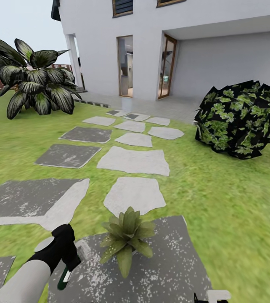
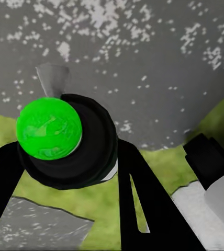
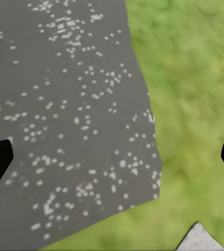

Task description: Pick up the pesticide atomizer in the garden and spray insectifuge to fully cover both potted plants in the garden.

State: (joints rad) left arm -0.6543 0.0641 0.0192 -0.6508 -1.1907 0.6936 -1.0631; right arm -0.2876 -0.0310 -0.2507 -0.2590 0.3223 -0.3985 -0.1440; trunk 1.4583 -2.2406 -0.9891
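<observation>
The left gripper [image 2: 91, 172] clamps the pesticide atomizer [image 1: 70, 269] around its body, nozzle aimed toward a potted plant [image 1: 125, 236] just beside it on a speckled stepping stone [image 1: 177, 261]. The bottle looks light, rigid and smooth, best held mid-body. The right gripper [image 3: 112, 157] hangs spread, empty, over stone and lawn [image 3: 196, 78].

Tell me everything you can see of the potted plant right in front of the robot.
The potted plant is a low rosette of pointed green leaves, paler at the edges and fanning out from an upright centre. Its pot is hidden under the leaves. It stands on a dark speckled stone slab set in the lawn. The left gripper, holding the atomizer, is close beside it without touching.
</observation>
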